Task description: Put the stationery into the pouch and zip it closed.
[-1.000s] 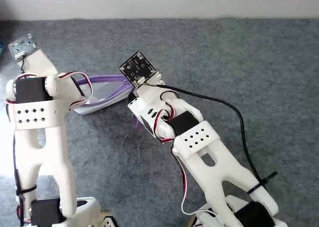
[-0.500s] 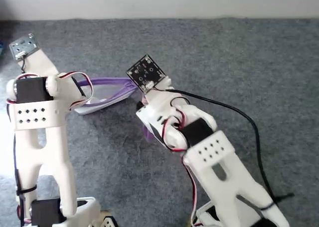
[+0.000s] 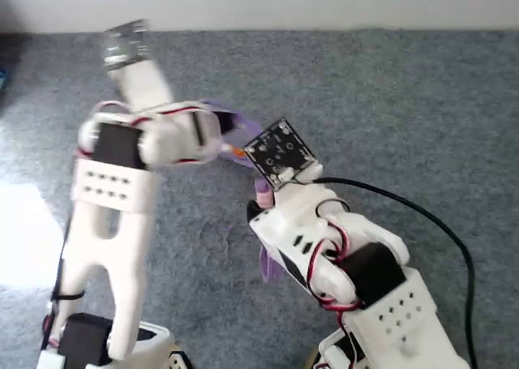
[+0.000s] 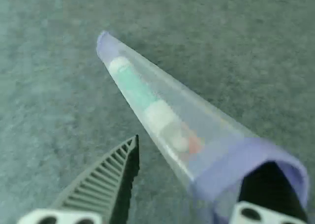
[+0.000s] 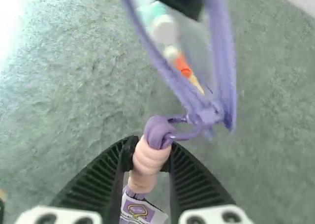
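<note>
We have swung rightward; our right hand point(image 5: 147, 150) pinches the zip pull point(image 5: 146, 161), our left hand point(image 4: 199, 155) gapes with the pouch point(image 4: 157, 111) hooked on one finger point(image 4: 266, 184)

Pouch point(image 4: 197, 120) smooth translucent plastic; table covering point(image 3: 405, 101) rough matt cloth.

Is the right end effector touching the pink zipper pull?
Touching. In the right wrist view, the right end effector clamps the pink zipper pull from both sides.

The purple pouch point(image 3: 238, 129) sits between left arm point(image 3: 105, 199) and right arm point(image 3: 365, 280) over grey carpet point(image 3: 405, 101).
</note>
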